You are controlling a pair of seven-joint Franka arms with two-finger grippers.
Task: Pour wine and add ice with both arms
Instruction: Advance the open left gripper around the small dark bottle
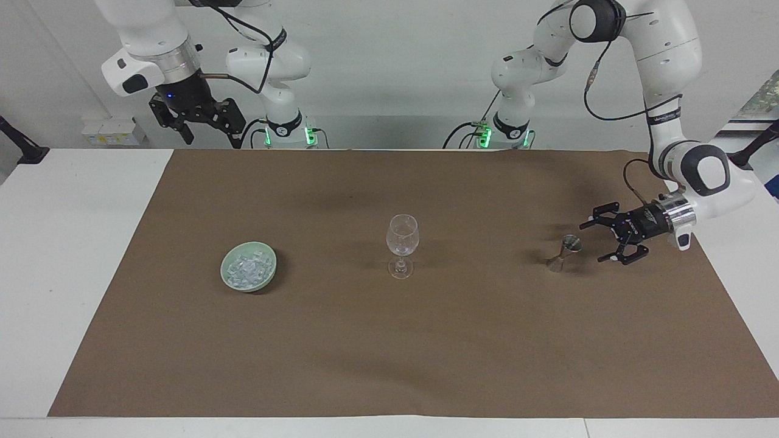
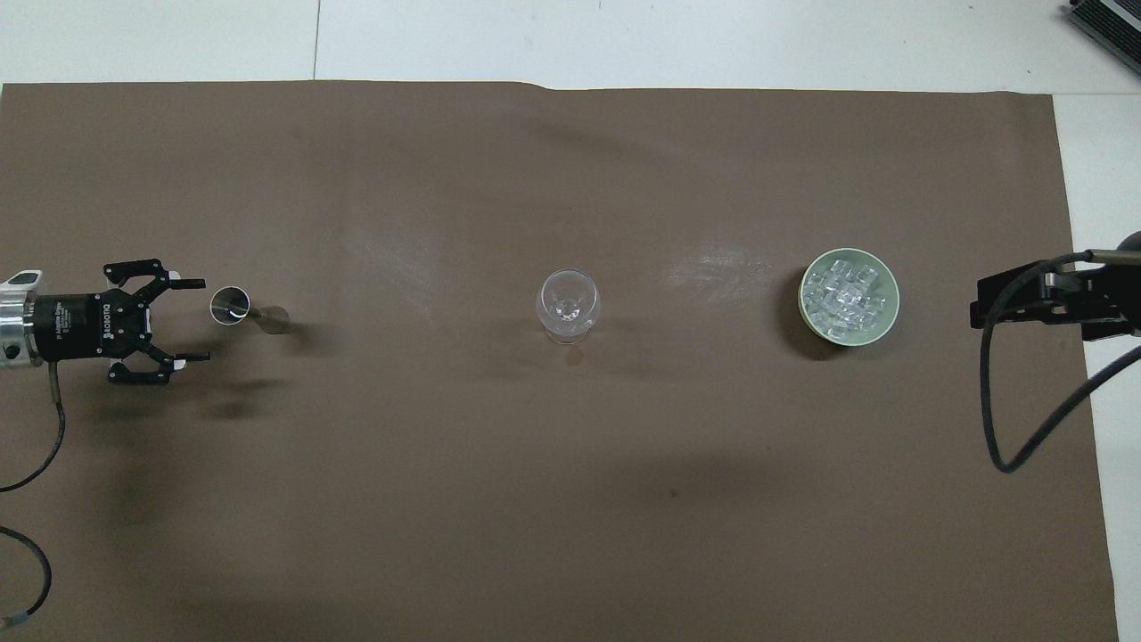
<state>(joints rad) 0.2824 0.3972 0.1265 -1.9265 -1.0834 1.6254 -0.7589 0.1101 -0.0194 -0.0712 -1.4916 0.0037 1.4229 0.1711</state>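
Observation:
A clear stemmed glass (image 1: 402, 243) stands upright mid-mat and also shows in the overhead view (image 2: 568, 306). A small metal jigger (image 1: 566, 252) (image 2: 239, 308) stands toward the left arm's end. My left gripper (image 1: 593, 242) (image 2: 204, 321) is open, turned sideways low over the mat, its fingertips just short of the jigger and not touching it. The ice (image 1: 246, 267) (image 2: 842, 294) lies heaped in a pale green bowl (image 1: 226, 277) (image 2: 892, 303) toward the right arm's end. My right gripper (image 1: 210, 137) (image 2: 980, 303) waits open and empty, raised over the mat's edge.
A brown mat (image 1: 389, 353) (image 2: 535, 499) covers most of the white table (image 1: 67, 255). A black cable (image 2: 994, 419) hangs from the right arm. A dark flat object (image 2: 1105, 22) lies at the table's corner.

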